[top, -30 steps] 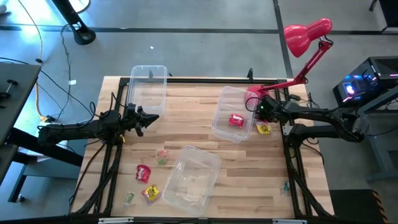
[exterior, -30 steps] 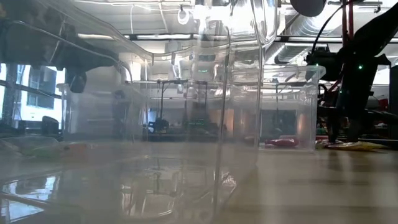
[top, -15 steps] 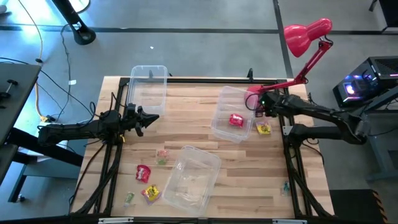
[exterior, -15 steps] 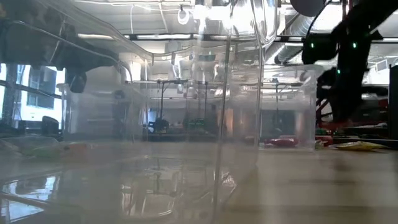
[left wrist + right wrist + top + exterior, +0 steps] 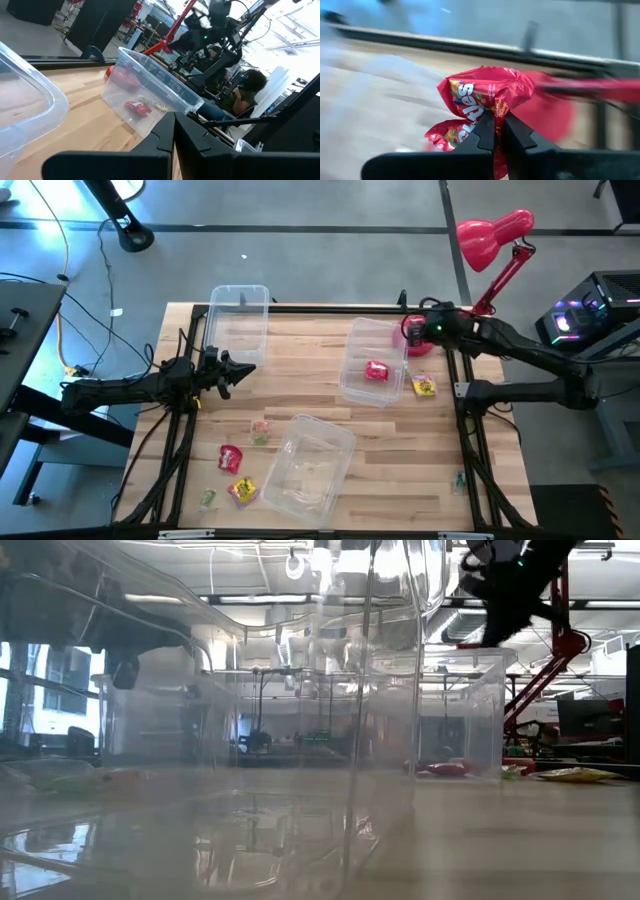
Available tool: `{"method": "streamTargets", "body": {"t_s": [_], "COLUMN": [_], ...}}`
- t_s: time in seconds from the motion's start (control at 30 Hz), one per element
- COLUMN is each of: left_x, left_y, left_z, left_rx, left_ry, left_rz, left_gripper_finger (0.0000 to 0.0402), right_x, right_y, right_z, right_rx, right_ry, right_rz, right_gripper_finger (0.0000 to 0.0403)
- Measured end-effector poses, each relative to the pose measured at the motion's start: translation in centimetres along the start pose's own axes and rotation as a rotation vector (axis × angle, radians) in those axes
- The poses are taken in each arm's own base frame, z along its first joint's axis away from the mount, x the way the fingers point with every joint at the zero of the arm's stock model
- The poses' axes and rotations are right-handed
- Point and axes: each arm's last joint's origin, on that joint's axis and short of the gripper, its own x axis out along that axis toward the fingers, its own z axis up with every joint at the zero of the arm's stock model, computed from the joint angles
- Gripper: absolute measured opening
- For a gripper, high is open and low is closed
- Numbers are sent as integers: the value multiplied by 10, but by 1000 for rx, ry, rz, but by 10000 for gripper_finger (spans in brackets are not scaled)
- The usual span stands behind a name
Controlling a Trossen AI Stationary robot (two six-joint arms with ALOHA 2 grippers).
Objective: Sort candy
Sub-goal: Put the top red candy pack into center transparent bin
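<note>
On the wooden tabletop point(image 5: 300, 395), we see the right pincer point(image 5: 496, 131) clenched on a red Skittles packet point(image 5: 487, 97): light, crinkly, best pinched by its edge.

Overhead view straight down on whole table point(image 5: 400, 480), low view level behind near clear bin point(image 5: 300, 740), wrist views close past own fingers, far bin point(image 5: 375, 365) shared with left wrist.

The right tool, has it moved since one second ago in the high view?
Yes. The right tool, shut on a red candy packet, has moved toward the far table edge, near the pink desk lamp's base, off the clear rectangular plastic bin.
</note>
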Motion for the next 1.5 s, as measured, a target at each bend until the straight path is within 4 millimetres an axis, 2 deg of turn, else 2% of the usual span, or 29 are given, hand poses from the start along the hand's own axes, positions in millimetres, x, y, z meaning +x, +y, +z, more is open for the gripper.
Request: {"method": "streamTargets", "body": {"t_s": [0.13, 0.27, 0.4, 0.6, 0.77, 0.9, 1.0, 1.1, 1.2, 1.27, 1.33, 1.43, 1.5], "left_x": [0, 0, 0, 0, 0, 0, 0, 0, 0, 0, 0, 0, 0], "left_y": [0, 0, 0, 0, 0, 0, 0, 0, 0, 0, 0, 0, 0], "left_z": [0, 0, 0, 0, 0, 0, 0, 0, 0, 0, 0, 0, 0], "left_rx": [0, 0, 0, 0, 0, 0, 0, 0, 0, 0, 0, 0, 0], "left_ry": [0, 0, 0, 0, 0, 0, 0, 0, 0, 0, 0, 0, 0], "left_rz": [0, 0, 0, 0, 0, 0, 0, 0, 0, 0, -1, -1, 0], "left_gripper_finger": [1, 1, 1, 1, 1, 1, 1, 1, 1, 1, 1, 1, 1], "right_x": [-2, 4, 9, 12, -2, -24, -33, -32, -29, -23, -14, 1, 15], "right_y": [25, 49, 64, 76, 92, 111, 127, 147, 168, 183, 194, 208, 214], "right_z": [-4, -20, -38, -54, -42, -29, -35, -54, -73, -84, -90, -79, -61], "right_rx": [-12, -44, -89, -157, -164, -215, -269, -384, -569, -638, -684, -693, -677], "right_ry": [3, 52, 124, 192, 100, 57, 118, 182, 165, 150, 142, 67, 41], "right_rz": [239, 392, 393, 398, 531, 833, 1013, 1078, 1104, 1062, 993, 851, 758], "right_gripper_finger": [2, 11, 43, 121, 175, 188, 186, 181, 167, 141, 97, 20, 12]}}
